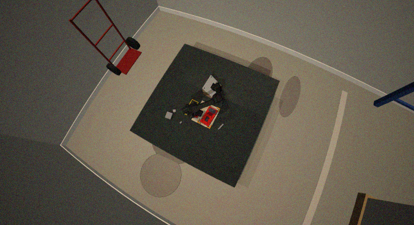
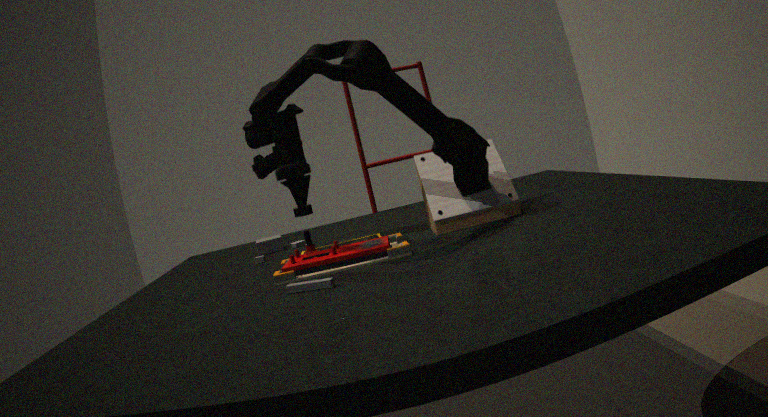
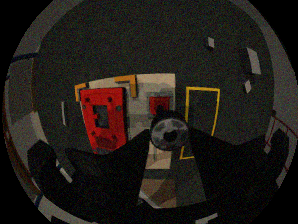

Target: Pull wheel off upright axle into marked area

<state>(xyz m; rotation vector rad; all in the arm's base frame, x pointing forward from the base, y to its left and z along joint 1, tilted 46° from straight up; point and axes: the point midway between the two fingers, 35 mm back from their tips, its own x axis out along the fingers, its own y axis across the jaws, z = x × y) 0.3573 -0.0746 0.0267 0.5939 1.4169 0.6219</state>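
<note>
A dark grey round wheel (image 2: 302, 212) (image 3: 170, 124) with a central hole is held between the fingertips of my gripper (image 2: 302, 207) (image 3: 169, 132), which is shut on it. The exterior view shows the wheel above the dark upright axle (image 2: 307, 237), with a visible gap between them. In the wrist view the wheel partly hides the axle and its small red base (image 3: 153, 102). The marked area, a yellow outline (image 1: 194, 100) (image 3: 203, 88), lies on the table to the right of the wheel in the wrist view. In the top view the arm covers part of the outline and hides the wheel.
A red plate (image 1: 213, 115) (image 3: 116, 95) with short pegs lies on the pale board (image 3: 155, 80), beside orange corner brackets (image 3: 133, 87). A grey block (image 1: 168, 115) (image 3: 253, 61), smaller blocks and a thin bar (image 1: 220, 126) (image 2: 309, 285) lie around. A tilted white mounting plate (image 2: 432, 183) carries the arm.
</note>
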